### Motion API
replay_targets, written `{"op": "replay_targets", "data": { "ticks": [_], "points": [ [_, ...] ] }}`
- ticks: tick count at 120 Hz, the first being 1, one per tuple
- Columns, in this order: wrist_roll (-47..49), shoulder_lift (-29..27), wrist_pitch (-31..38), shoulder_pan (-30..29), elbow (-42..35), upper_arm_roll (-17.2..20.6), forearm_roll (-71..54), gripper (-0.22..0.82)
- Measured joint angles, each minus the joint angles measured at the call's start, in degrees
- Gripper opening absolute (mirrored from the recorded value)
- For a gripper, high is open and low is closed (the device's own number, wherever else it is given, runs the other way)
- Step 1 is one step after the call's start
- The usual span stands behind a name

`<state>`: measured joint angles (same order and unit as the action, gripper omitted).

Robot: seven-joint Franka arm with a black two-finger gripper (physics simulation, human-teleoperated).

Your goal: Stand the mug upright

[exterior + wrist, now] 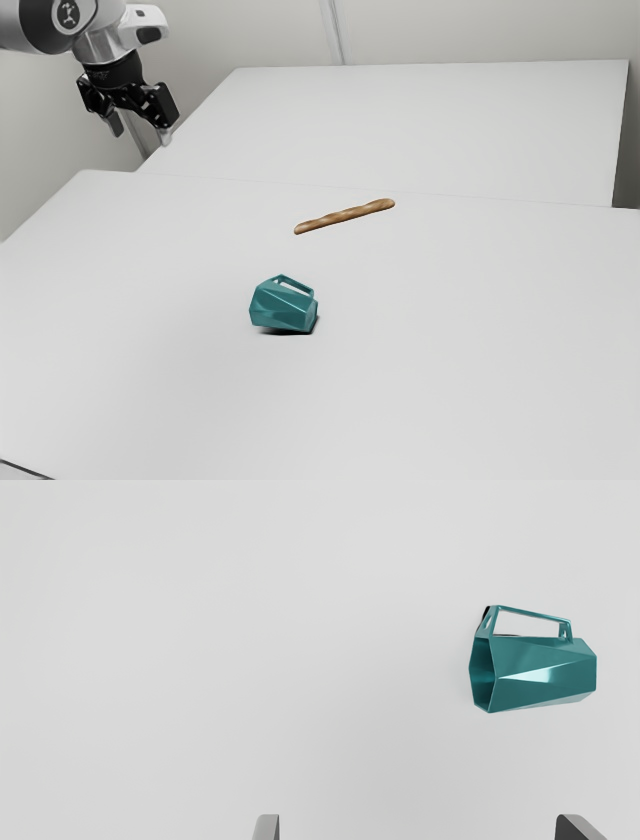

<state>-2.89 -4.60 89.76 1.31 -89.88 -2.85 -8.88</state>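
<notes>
High over the table at the exterior view's upper left, my gripper (140,132) hangs well apart from the mug. A teal faceted mug (284,305) lies on its side on the white table, its handle on the upper side. In the wrist view the mug (540,672) shows its dark open mouth at one end and its base at the other, beyond the fingertips. Nothing is between the widely spaced fingers of my open gripper (417,825).
A brown twisted breadstick-like object (345,216) lies on the table (150,350) behind the mug. Another white surface (420,120) stands beyond the table, in front of pale walls. A dark thin line crosses the exterior view's lower left corner.
</notes>
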Motion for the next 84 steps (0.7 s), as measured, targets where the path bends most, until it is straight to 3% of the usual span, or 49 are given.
{"op": "replay_targets", "data": {
  "ticks": [32,57,71,84],
  "points": [
    [-0.9,0.4,1.0,0.0,-0.5,-0.1,0.1,0.6],
    [-1.4,5.8,2.9,-1.4,-2.7,-1.2,5.4,0.6],
    [-1.6,7.9,3.3,-4.3,-6.6,-1.2,13.9,0.6],
    [-1.7,10.0,3.4,-10.5,-9.9,-1.3,21.4,0.6]
  ]
}}
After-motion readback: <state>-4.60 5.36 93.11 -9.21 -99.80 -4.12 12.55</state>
